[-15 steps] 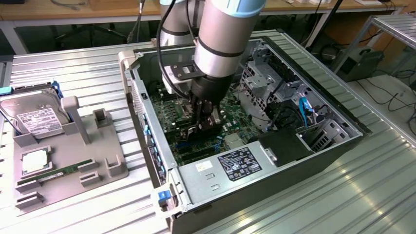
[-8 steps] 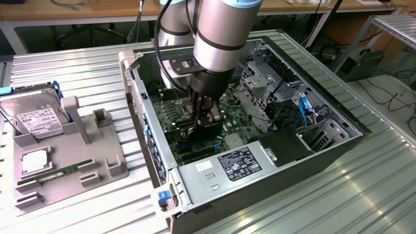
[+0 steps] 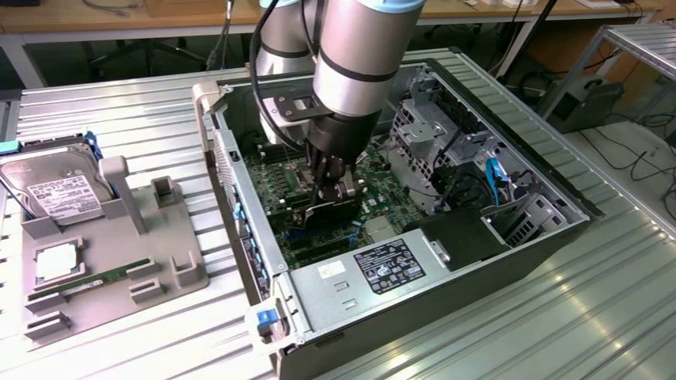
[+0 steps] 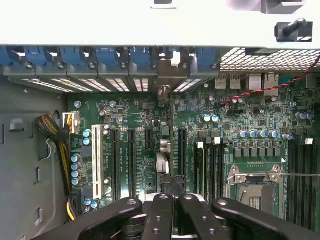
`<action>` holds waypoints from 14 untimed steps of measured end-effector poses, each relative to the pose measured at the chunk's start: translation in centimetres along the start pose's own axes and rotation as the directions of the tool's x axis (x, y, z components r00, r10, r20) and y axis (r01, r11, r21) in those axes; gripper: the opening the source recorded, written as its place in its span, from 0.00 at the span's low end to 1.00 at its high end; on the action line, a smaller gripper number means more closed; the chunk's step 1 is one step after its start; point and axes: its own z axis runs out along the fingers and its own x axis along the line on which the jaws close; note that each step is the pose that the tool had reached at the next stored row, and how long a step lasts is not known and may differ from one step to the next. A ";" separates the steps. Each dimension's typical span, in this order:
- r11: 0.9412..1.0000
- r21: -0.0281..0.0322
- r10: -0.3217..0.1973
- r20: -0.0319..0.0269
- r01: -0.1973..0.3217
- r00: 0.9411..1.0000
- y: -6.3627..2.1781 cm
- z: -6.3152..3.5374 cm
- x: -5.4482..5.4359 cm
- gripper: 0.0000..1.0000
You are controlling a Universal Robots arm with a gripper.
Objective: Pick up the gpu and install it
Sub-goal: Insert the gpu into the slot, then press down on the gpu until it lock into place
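Gpu (image 3: 317, 212) upright on edge inside open computer case (image 3: 507, 261), over green motherboard (image 4: 150, 145), clamped between closed fingers of gripper (image 3: 329, 192). Hard drive (image 3: 58, 190) left on grey tray (image 3: 158, 277) outside.

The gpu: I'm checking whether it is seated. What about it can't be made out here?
- Exterior view: the lower edge of the gpu and its slot, hidden by the gripper and the arm.
- Wrist view: the card is seen edge-on and its near end is covered by the fingers, so seating cannot be judged.
- Both views: whether the shut gripper pinches the card or only presses on it.
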 end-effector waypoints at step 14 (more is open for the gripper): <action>1.000 0.000 0.000 0.000 0.000 1.000 0.20 0.20 -0.1 0.11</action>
